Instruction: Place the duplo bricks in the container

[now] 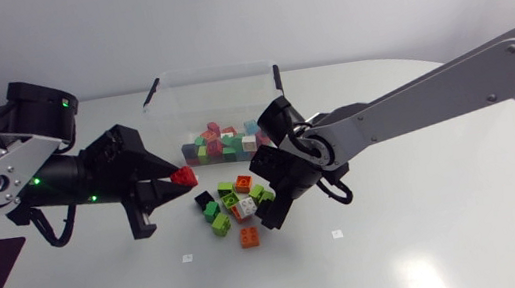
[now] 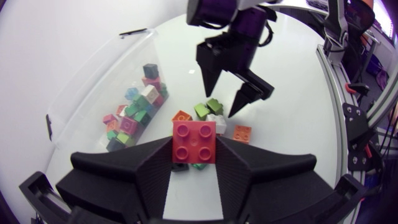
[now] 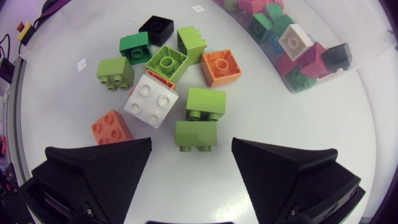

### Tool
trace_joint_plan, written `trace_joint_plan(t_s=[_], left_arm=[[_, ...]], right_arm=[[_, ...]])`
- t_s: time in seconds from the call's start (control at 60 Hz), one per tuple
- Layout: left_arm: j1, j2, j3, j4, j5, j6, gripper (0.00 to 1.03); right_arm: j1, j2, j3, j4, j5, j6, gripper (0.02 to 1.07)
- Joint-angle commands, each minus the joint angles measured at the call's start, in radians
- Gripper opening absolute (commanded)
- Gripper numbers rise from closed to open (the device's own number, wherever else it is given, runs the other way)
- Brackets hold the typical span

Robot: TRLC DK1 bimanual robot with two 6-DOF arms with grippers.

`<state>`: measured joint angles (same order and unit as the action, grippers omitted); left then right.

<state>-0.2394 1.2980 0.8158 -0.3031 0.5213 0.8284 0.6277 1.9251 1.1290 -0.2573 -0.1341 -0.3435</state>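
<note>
Duplo bricks (image 3: 165,65) lie in a loose cluster on the white, glossy bench (image 1: 433,240), just in front of the container (image 1: 215,94). This is a clear plastic tub at the far side, with two black clips (image 1: 149,93) on its rim, one at each end. In the right wrist view I count ten loose ones clearly: five lime green, two orange, one dark green, one black and one white. An orange-red edge also shows from under the white one, but I cannot make it out further. The tub already holds a heap of bricks against its near wall, in red, pink, green, blue, white and black, too jumbled to count. The left end effector (image 2: 194,152) hangs over the bench beside the cluster, its two fingers pressed on either side of a red brick (image 2: 194,140) with four studs, held clear of the surface. The right end effector (image 3: 191,143) is spread wide and points down over the cluster. One lime green brick (image 3: 196,135) lies between its fingertips and touches neither. Two small white tags (image 1: 187,258) sit on the bench nearer the front edge, well apart from each other, and any print on them is too small to read. Small green lights (image 1: 36,181) glow along the left arm (image 1: 60,172).
</note>
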Motion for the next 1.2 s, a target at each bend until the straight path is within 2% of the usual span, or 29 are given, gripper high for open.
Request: trace_joint_plan(t_s=[0.0,0.283,0.383,0.433,0.583,0.65,0.783,0.9,1.183], left_arm=[[0.026,-0.009,0.040,0.041,0.023,-0.071,0.18],[0.060,0.041,0.095,0.156,0.028,-0.190,0.18],[0.063,0.060,0.117,0.176,0.028,-0.219,0.18],[0.068,0.064,0.123,0.180,0.028,-0.226,0.18],[0.068,0.072,0.128,0.180,0.028,-0.226,0.18],[0.069,0.072,0.129,0.180,0.028,-0.226,0.18],[0.072,0.072,0.128,0.174,0.034,-0.224,0.18],[0.072,0.070,0.118,0.173,0.036,-0.218,0.18],[0.080,0.061,0.117,0.174,0.036,-0.216,0.19]], right_arm=[[0.010,0.028,0.026,0.004,-0.006,-0.009,0.89],[0.010,0.040,0.058,0.000,-0.004,-0.015,0.52],[0.010,0.051,0.068,-0.007,-0.002,-0.017,0.42],[0.010,0.054,0.069,-0.016,-0.002,-0.017,0.41],[0.009,0.055,0.071,-0.020,0.004,-0.017,0.43],[0.007,0.055,0.089,-0.046,0.011,-0.015,0.56],[0.007,0.080,0.173,-0.165,0.025,-0.035,0.70],[0.009,0.107,0.244,-0.273,0.034,-0.055,0.72],[0.010,0.186,0.353,-0.407,0.062,-0.071,0.72]])
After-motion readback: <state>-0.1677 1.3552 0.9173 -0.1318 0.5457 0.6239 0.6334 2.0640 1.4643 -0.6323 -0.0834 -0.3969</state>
